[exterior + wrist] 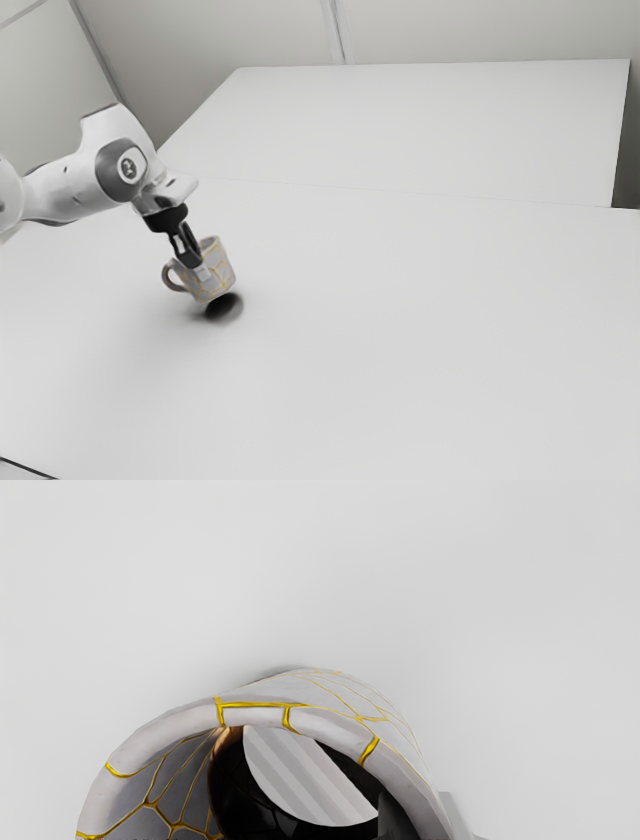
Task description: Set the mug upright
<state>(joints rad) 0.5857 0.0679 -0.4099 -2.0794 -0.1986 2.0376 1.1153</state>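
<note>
One round, gold-veined mug (pixel 217 284) tilts, pinched by the end effector (pixel 196 265).

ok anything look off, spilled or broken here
The mug is askew, tilted in the gripper instead of upright above the table. Gold lines like mended cracks run over it, though they may be decoration. I see no spill.

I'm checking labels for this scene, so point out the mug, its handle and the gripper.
Mug (pixel 330 724): wrist view, on its rim.
Handle (pixel 167 277): exterior view, on the outer curve of its loop.
Gripper (pixel 414 802): wrist view, midway between its fingers, at the mug's wall.
</note>
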